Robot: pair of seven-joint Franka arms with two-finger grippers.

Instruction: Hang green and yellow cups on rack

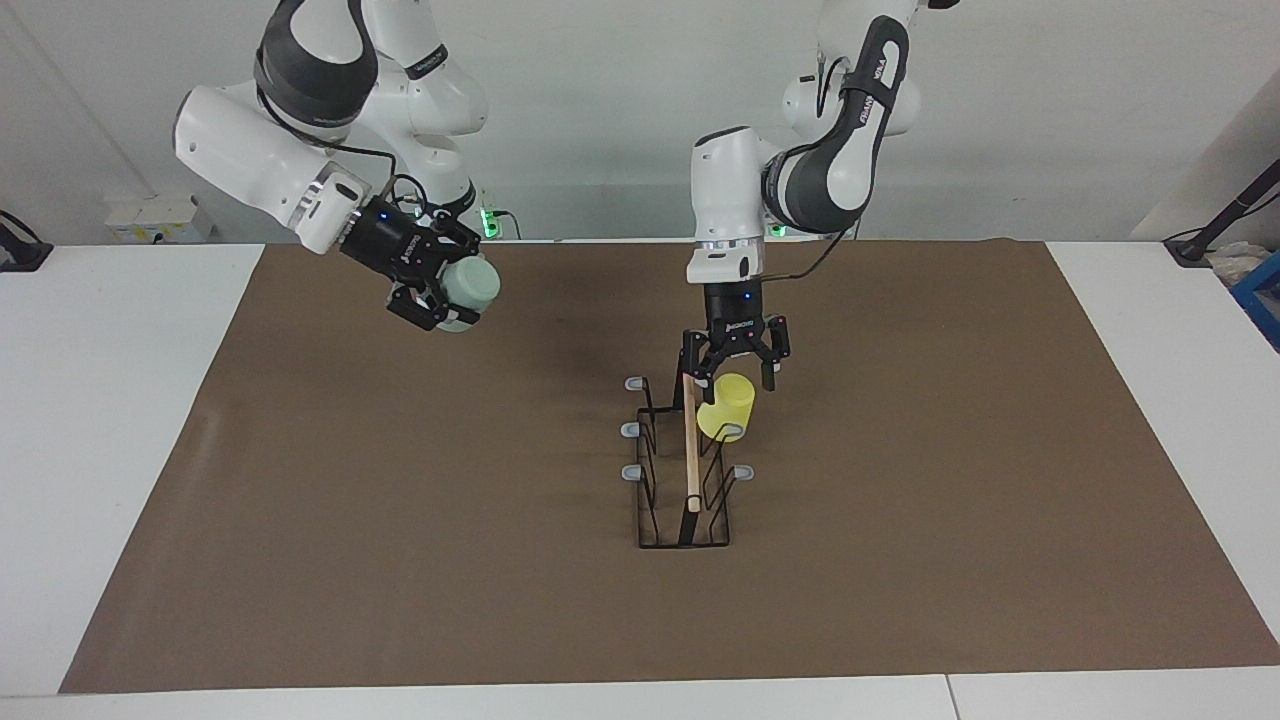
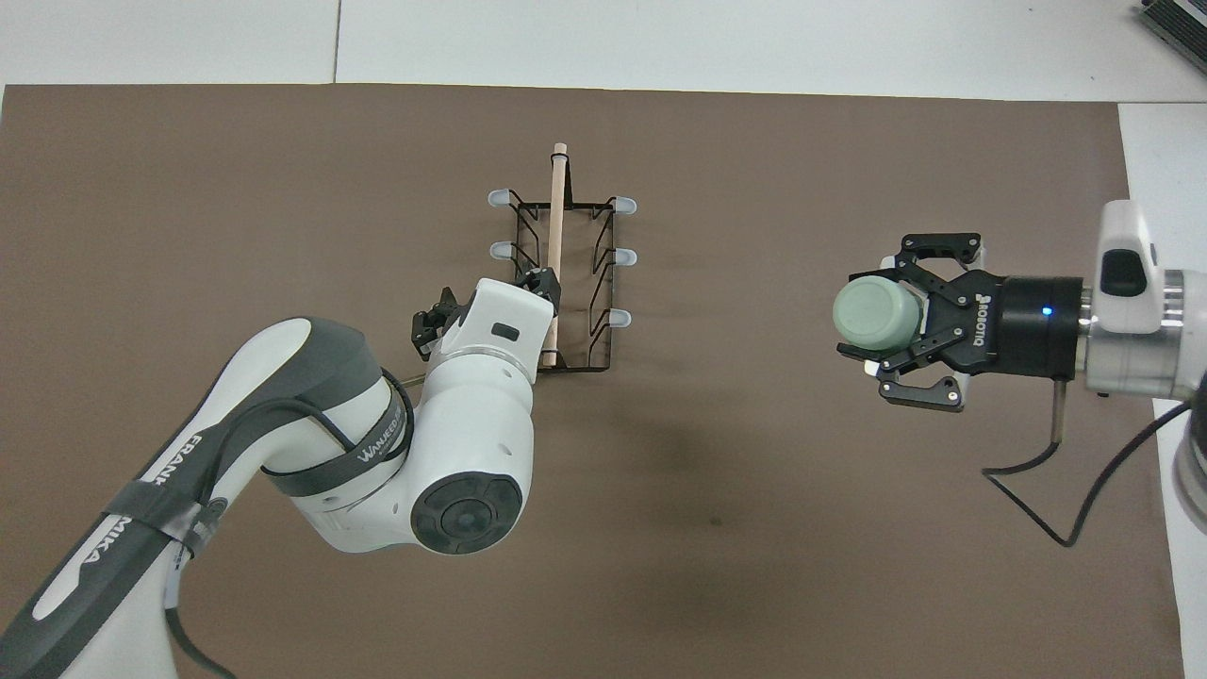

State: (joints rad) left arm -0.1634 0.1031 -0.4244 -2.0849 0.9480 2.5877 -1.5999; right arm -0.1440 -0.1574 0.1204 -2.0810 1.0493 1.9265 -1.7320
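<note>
I see the left gripper (image 1: 733, 376) spread wide above the yellow cup (image 1: 729, 407), which sits tilted on a peg of the rack (image 1: 684, 470) at mid-table. My right gripper (image 1: 447, 296) clamps the green cup (image 1: 468, 285) over the brown mat (image 1: 400, 520).

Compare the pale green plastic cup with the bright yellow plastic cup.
The pale green plastic cup is clamped sideways in the right gripper, in the air; the bright yellow plastic cup sits tilted on the black wire rack, just below the open left gripper. Both are small, tapered and handleless.
</note>
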